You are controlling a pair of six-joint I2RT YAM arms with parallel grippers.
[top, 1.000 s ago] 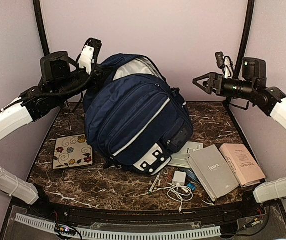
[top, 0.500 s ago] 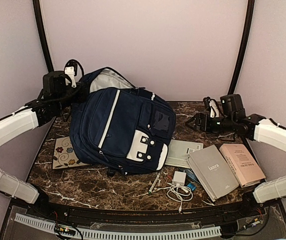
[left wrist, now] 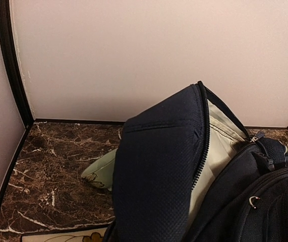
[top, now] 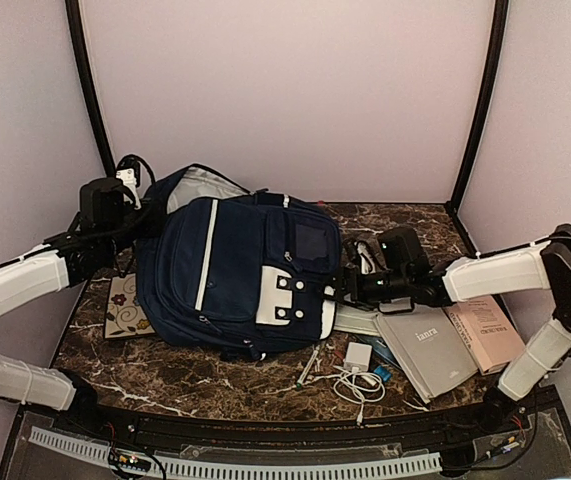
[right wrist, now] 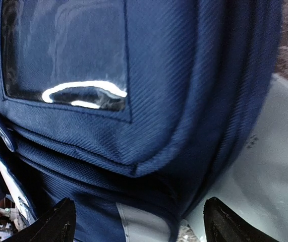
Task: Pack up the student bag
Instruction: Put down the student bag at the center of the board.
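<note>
Left hand (top: 137,200) is clenched, and from where I stand it looks pinched on the back flap of the backpack (top: 245,270), holding the grey-lined mouth open towards the tabletop's (top: 195,370) back left corner. Its fingers are hidden in the wrist view, so that grip is my reading. The backpack lies pockets-up over the left and middle of the tabletop.

Right hand (top: 350,285) is spread wide and empty, hard up against the backpack's right side, one finger either side of the front pocket in its own view.

Everything to be packed looks to be outside: a flowered card (top: 125,305) peeking out at the left edge, a pale folder (top: 360,318) tucked under the right side, then a pen (top: 307,368), a charger with its cable (top: 357,365), a grey book (top: 427,350) and a pink book (top: 483,328) towards the near right corner.

I'd call this readying the bag. Next, the right hand should close on the backpack's right side and grip it.
</note>
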